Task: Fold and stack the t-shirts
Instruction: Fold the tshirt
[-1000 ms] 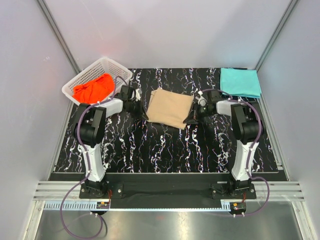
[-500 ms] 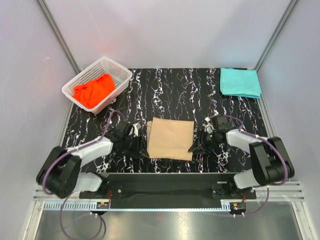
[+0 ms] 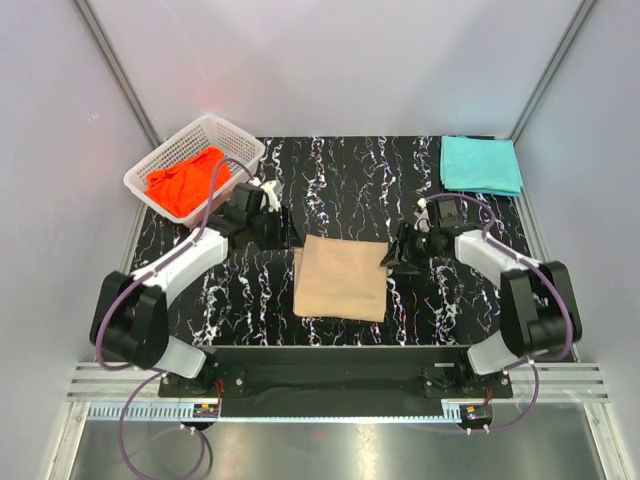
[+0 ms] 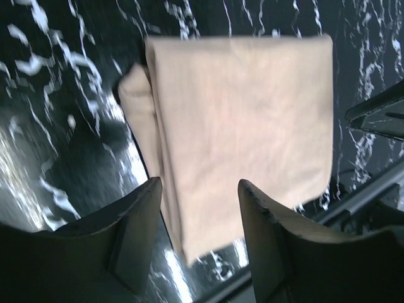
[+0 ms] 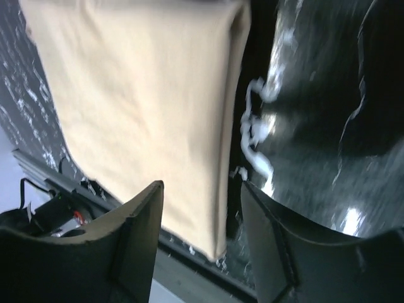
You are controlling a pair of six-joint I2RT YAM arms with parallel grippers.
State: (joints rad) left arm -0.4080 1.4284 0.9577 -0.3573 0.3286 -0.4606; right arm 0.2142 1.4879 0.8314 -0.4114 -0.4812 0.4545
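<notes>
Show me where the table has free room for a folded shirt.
Free: back middle of the table, between the basket and the teal t-shirt. Crowded: the far corners of the tan t-shirt, where the left gripper and right gripper stand.

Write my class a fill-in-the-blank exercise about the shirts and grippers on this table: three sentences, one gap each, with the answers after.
1. The orange-red shirt lies in the white ____.
2. The far-right shirt, folded at the back corner of the table, is ____ in colour.
3. Near the folded tan shirt, the left gripper and the right gripper both have their jaws ____.
Answers: basket; teal; open.
</notes>
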